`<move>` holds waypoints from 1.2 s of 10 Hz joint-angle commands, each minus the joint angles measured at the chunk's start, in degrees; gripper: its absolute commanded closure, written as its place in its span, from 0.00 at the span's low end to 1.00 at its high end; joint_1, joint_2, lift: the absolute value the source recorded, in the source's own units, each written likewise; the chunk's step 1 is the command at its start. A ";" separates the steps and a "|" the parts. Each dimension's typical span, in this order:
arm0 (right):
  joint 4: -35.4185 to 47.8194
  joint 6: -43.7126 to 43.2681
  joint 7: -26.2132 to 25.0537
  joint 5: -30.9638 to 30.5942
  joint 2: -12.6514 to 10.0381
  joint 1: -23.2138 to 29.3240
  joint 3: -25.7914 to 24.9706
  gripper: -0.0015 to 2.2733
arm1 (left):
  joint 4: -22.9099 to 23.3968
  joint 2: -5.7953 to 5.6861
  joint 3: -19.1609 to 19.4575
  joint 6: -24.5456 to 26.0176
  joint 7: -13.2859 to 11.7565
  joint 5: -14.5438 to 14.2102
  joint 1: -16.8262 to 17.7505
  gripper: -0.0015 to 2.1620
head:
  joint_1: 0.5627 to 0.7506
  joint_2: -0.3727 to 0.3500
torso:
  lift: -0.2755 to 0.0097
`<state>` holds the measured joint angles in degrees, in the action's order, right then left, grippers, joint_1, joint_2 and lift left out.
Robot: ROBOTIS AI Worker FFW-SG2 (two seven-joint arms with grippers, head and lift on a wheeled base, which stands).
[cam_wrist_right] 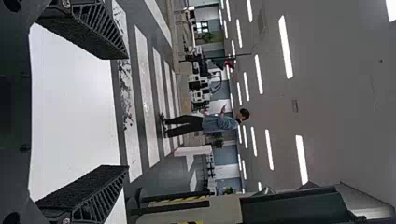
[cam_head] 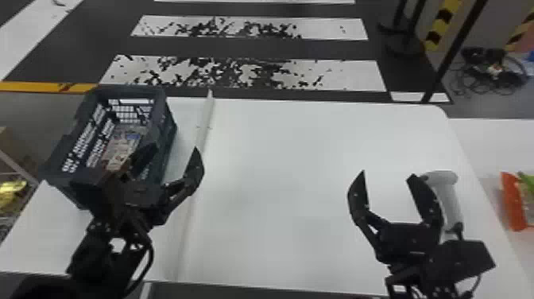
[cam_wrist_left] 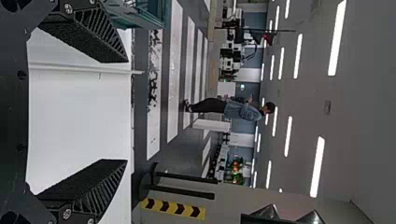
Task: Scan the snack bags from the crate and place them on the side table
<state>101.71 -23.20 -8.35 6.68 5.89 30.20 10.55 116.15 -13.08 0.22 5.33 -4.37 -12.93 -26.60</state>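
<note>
In the head view my left gripper [cam_head: 171, 153] stands open at the near right part of the dark crate [cam_head: 169, 127]; snack bags [cam_head: 119, 149] lie inside the crate. The left wrist view has the same gripper [cam_wrist_left: 123, 111] with its fingers wide apart and nothing between them. Over the right part of the white table my right gripper [cam_head: 387, 175] is open and empty, right beside the grey-white scanner [cam_head: 447, 195]. In the right wrist view that gripper [cam_wrist_right: 126, 112] has its fingers spread. An orange-red bag [cam_head: 512, 202] lies on the side table [cam_head: 480, 139] at the right.
A raised white strip [cam_head: 204, 123] runs front to back across the table [cam_head: 278, 179], right of the crate. Beyond the far edge is a striped floor. Black posts [cam_head: 453, 51] and a heap of cables [cam_head: 492, 73] are at the back right.
</note>
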 commanded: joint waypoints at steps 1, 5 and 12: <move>-0.46 -0.04 0.00 0.00 0.00 0.03 0.00 0.02 | 4.26 -1.33 4.97 8.87 -2.14 -0.60 2.08 0.06 | 0.70 0.59 | 0.68; -0.99 0.14 0.09 0.00 0.27 0.29 0.00 0.02 | 6.46 -5.29 13.32 34.01 -7.32 -1.48 13.42 0.06 | 0.70 0.72 | 0.68; -1.60 0.49 0.18 -0.09 0.27 0.56 0.09 0.02 | -10.07 -12.14 14.02 45.26 -17.52 6.34 31.00 0.07 | 0.70 0.87 | 0.68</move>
<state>100.16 -22.73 -8.15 6.60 6.15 30.77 10.63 107.44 -24.51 14.59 50.45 -21.58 -8.04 3.47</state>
